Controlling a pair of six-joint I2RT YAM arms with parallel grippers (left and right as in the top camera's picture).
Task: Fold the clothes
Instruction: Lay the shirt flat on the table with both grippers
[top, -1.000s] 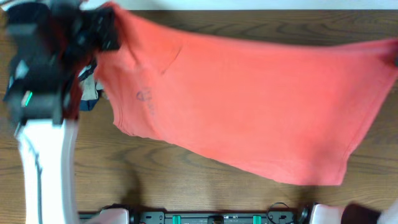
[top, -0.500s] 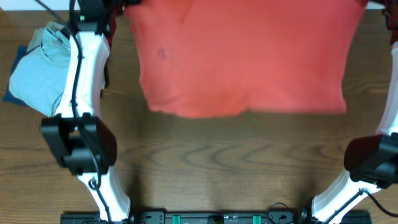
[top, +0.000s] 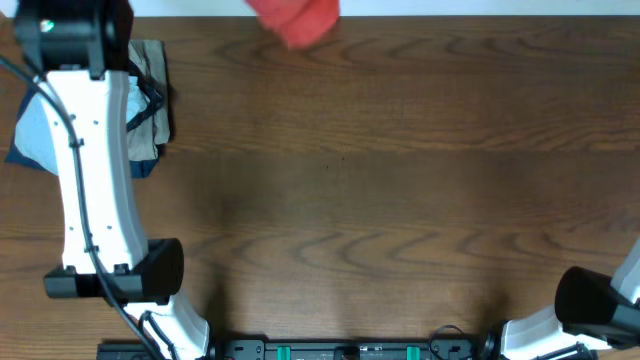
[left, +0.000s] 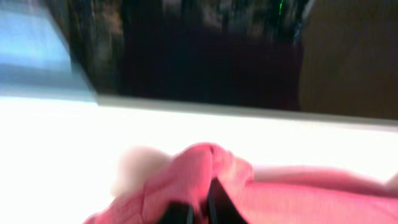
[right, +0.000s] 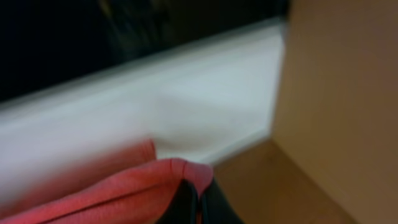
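Swept off the middle of the table (top: 380, 200), where it hung spread wide between both arms half a second ago, the coral-red T-shirt (top: 296, 20) now shows from overhead only as a blurred bunch at the top edge, left of centre, with the brown wood below it bare. Both wrist views are smeared, and the red cloth fills the bottom of the left one but only the lower left of the right one. The left gripper (left: 199, 210) has its jaws drawn narrow with a fold of the shirt pinched between them, and the right gripper (right: 200, 205) looks closed the same way on a rounded hem. Neither gripper appears in the overhead view. The left arm (top: 95, 170) runs up the left side, and only the base of the right arm (top: 595, 305) shows at lower right. From here, the main danger appears to be the cloth itself. Held up between the two grippers, it could come down crumpled rather than flat, or spill off the back of the table, leaving no clean panel to fold. A small pinch on a hem may also slip if the arms pull apart sharply, dropping one corner. At upper left lie a light blue shirt (top: 28, 140) and a tan garment (top: 152, 75) close beside the left arm, and a low sweep on that side could catch and drag them.
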